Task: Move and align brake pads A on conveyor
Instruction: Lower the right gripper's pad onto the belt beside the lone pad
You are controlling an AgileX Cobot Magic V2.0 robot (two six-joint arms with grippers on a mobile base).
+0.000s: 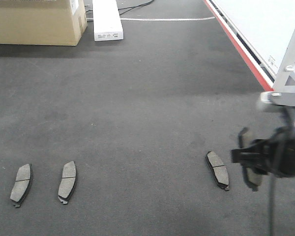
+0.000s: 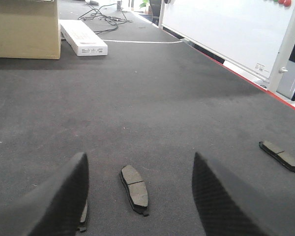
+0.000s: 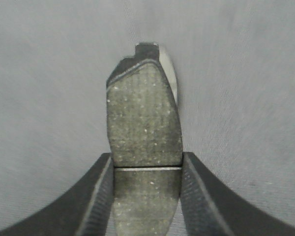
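- Right gripper: jaws clamped on one brake pad, speckled grey face, centre groove at the grip line.
- Three pads flat on felt-like conveyor: two at left, one beside the right gripper.
- Left gripper: textured jaws wide, holding nothing.

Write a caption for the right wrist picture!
Right gripper clamps a brake pad above the grey conveyor.
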